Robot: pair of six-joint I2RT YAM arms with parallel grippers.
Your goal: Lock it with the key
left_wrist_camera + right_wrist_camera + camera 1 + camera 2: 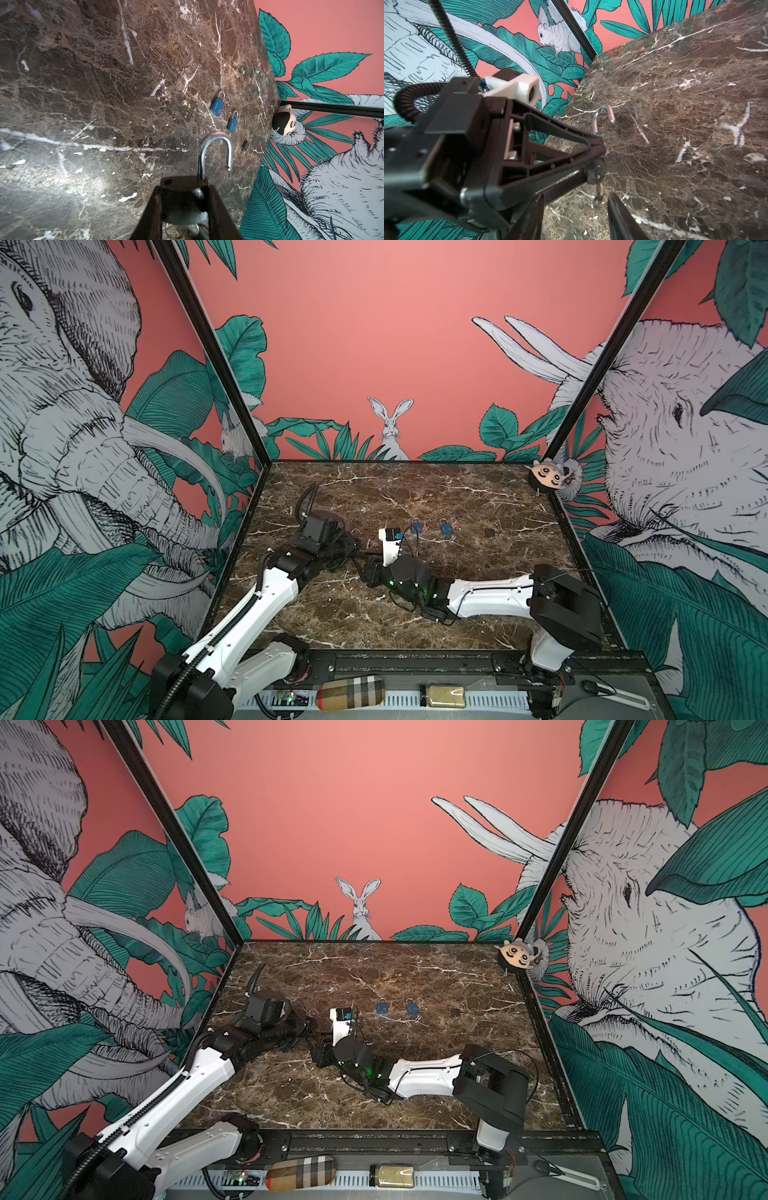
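Note:
A silver padlock (pixel 185 207) sits between my left gripper's (pixel 185 188) fingers, which are shut on its body. Its steel shackle (pixel 216 153) stands swung open, one end free. In the right wrist view the same shackle (pixel 604 118) rises past the left gripper's fingertips (pixel 593 145), and the key (pixel 599 191) sticks out of the padlock's underside (pixel 596 172). My right gripper (pixel 576 196) is open, the key lying between its fingers close to one finger (pixel 618 212). In both top views the two grippers (pixel 353 551) (pixel 366 567) meet left of the table's middle, hiding the padlock.
Two blue padlocks (pixel 417 527) (pixel 446 527) and a small black object (pixel 490 532) lie in a row right of the grippers on the marble table (pixel 415 489). A plush toy (pixel 548 477) sits at the back right corner. Walls close in the left, back and right.

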